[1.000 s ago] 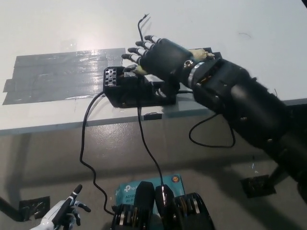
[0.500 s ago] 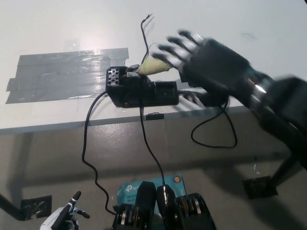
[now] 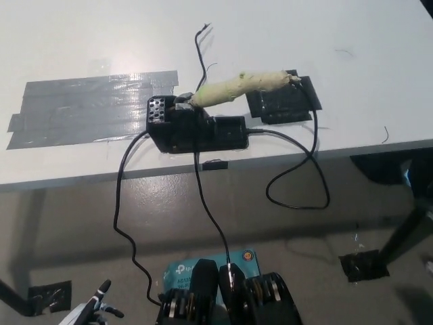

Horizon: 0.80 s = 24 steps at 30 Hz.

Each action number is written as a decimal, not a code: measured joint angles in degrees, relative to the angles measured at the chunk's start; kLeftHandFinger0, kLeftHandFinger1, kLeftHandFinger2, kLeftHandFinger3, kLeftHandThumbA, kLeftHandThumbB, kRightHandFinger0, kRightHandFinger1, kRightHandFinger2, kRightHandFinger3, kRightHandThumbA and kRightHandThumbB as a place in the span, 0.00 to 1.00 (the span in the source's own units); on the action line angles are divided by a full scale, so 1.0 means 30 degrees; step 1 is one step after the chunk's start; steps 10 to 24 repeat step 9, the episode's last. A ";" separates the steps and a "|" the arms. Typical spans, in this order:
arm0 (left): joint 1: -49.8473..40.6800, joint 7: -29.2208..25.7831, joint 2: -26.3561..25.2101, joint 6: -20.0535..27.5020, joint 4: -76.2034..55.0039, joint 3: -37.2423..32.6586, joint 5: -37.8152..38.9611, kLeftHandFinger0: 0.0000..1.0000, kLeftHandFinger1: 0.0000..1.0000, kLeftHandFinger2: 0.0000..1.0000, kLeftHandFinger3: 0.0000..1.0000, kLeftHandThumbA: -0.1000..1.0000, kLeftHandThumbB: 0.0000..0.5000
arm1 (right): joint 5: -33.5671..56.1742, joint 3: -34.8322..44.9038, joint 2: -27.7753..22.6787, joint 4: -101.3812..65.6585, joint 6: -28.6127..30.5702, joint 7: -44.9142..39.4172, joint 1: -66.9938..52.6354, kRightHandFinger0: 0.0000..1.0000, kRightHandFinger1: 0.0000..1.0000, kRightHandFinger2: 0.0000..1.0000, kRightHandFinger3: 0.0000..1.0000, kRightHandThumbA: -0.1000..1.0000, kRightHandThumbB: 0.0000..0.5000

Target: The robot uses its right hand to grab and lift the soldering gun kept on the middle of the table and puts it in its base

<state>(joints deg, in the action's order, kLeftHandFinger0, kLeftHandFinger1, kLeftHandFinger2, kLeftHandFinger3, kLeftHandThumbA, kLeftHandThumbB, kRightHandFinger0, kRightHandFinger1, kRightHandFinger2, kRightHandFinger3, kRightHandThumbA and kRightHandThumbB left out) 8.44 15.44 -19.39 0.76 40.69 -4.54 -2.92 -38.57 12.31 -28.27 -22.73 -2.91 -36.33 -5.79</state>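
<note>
Bright overhead light glares off the white table (image 3: 81, 40), image sharp.

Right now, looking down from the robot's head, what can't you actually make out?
- Right hand: out of the head view almost entirely.
- Left hand: cut off by the bottom edge; open or shut unclear.
- Soldering gun: its tip is hidden inside the black base.
- Blue box label: partly covered by the robot's body, too small to read.
</note>
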 measured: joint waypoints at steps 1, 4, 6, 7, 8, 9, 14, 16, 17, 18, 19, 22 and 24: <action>-0.0027 0.0001 0.0000 0.0001 0.0015 0.0027 0.0000 0.00 0.00 0.20 0.52 1.00 1.00 | 0.0335 0.0549 0.0180 0.0427 0.0027 0.0105 -0.0517 1.00 1.00 1.00 1.00 0.56 0.87; -0.0165 0.0001 -0.0009 0.0008 0.0045 0.0151 0.0002 0.00 0.00 0.21 0.54 1.00 1.00 | 0.1462 0.2126 0.0910 0.2420 0.0298 0.0579 -0.1766 1.00 1.00 1.00 1.00 0.54 0.85; -0.0238 0.0000 -0.0025 0.0009 0.0084 0.0251 0.0001 0.00 0.00 0.21 0.56 1.00 1.00 | 0.2158 0.2942 0.1500 0.4026 0.0559 0.0913 -0.2138 1.00 1.00 1.00 1.00 0.51 0.76; -0.0265 0.0001 -0.0046 0.0012 0.0122 0.0305 0.0002 0.00 0.00 0.22 0.57 1.00 1.00 | 0.2561 0.3362 0.1930 0.4979 0.0666 0.1115 -0.2225 1.00 1.00 1.00 1.00 0.54 0.73; -0.0281 0.0000 -0.0064 0.0013 0.0148 0.0348 0.0002 0.00 0.00 0.21 0.55 1.00 1.00 | 0.2893 0.3661 0.2359 0.5742 0.0789 0.1323 -0.2257 1.00 1.00 1.00 1.00 0.48 0.66; -0.0289 0.0000 -0.0076 0.0016 0.0160 0.0383 0.0002 0.00 0.00 0.21 0.54 1.00 1.00 | 0.3145 0.3846 0.2617 0.6439 0.0930 0.1498 -0.2268 1.00 1.00 1.00 1.00 0.48 0.66; -0.0289 0.0000 -0.0076 0.0016 0.0160 0.0383 0.0002 0.00 0.00 0.21 0.54 1.00 1.00 | 0.3145 0.3846 0.2617 0.6439 0.0930 0.1498 -0.2268 1.00 1.00 1.00 1.00 0.48 0.66; -0.0289 0.0000 -0.0076 0.0016 0.0160 0.0383 0.0002 0.00 0.00 0.21 0.54 1.00 1.00 | 0.3145 0.3846 0.2617 0.6439 0.0930 0.1498 -0.2268 1.00 1.00 1.00 1.00 0.48 0.66; -0.0289 0.0000 -0.0076 0.0016 0.0160 0.0383 0.0002 0.00 0.00 0.21 0.54 1.00 1.00 | 0.3145 0.3846 0.2617 0.6439 0.0930 0.1498 -0.2268 1.00 1.00 1.00 1.00 0.48 0.66; -0.0289 0.0000 -0.0076 0.0016 0.0160 0.0383 0.0002 0.00 0.00 0.21 0.54 1.00 1.00 | 0.3145 0.3846 0.2617 0.6439 0.0930 0.1498 -0.2268 1.00 1.00 1.00 1.00 0.48 0.66; -0.0289 0.0000 -0.0076 0.0016 0.0160 0.0383 0.0002 0.00 0.00 0.21 0.54 1.00 1.00 | 0.3145 0.3846 0.2617 0.6439 0.0930 0.1498 -0.2268 1.00 1.00 1.00 1.00 0.48 0.66; -0.0289 0.0000 -0.0076 0.0016 0.0160 0.0383 0.0002 0.00 0.00 0.21 0.54 1.00 1.00 | 0.3145 0.3846 0.2617 0.6439 0.0930 0.1498 -0.2268 1.00 1.00 1.00 1.00 0.48 0.66; -0.0289 0.0000 -0.0076 0.0016 0.0160 0.0383 0.0002 0.00 0.00 0.21 0.54 1.00 1.00 | 0.3145 0.3846 0.2617 0.6439 0.0930 0.1498 -0.2268 1.00 1.00 1.00 1.00 0.48 0.66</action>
